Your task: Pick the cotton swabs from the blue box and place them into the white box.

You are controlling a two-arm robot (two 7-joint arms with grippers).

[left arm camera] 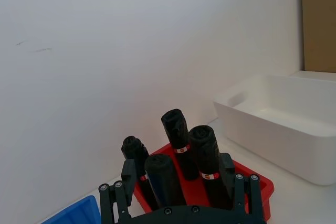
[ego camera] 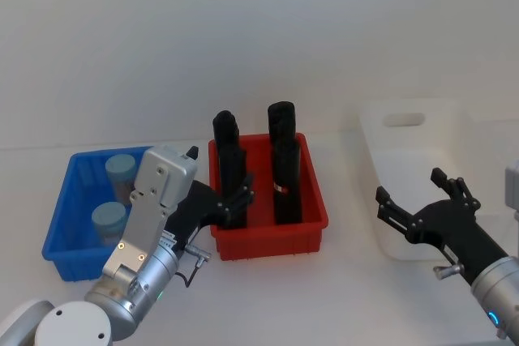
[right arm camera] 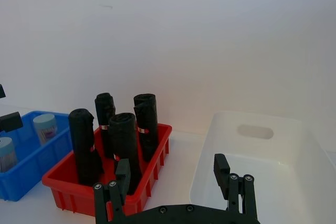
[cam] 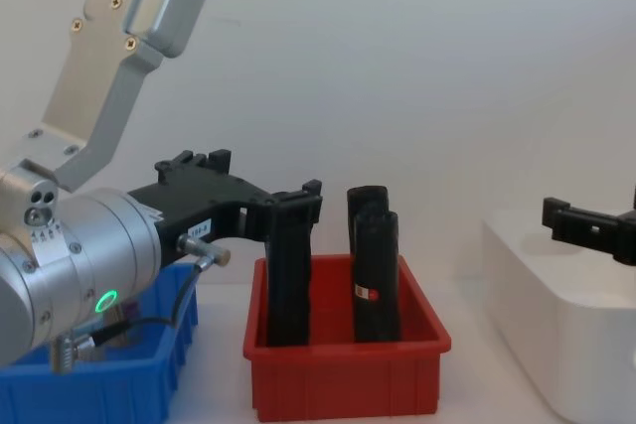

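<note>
The blue box (ego camera: 63, 215) sits at the left and holds two cotton swabs jars with pale blue lids, one at the back (ego camera: 120, 169) and one nearer (ego camera: 108, 218). They also appear in the right wrist view (right arm camera: 44, 127). My left gripper (ego camera: 238, 200) is open and hovers to the right of the blue box, over the red bin's left side, holding nothing. The white box (ego camera: 405, 241) stands at the right. My right gripper (ego camera: 409, 185) is open above its front part. Both pairs of fingers are spread wide in the wrist views (left arm camera: 178, 177) (right arm camera: 172, 171).
A red bin (ego camera: 268, 241) stands between the two boxes and holds several tall black upright rolls (ego camera: 283, 160). The left gripper's fingers (cam: 298, 201) are close to the rolls on the left. A white wall rises just behind the table.
</note>
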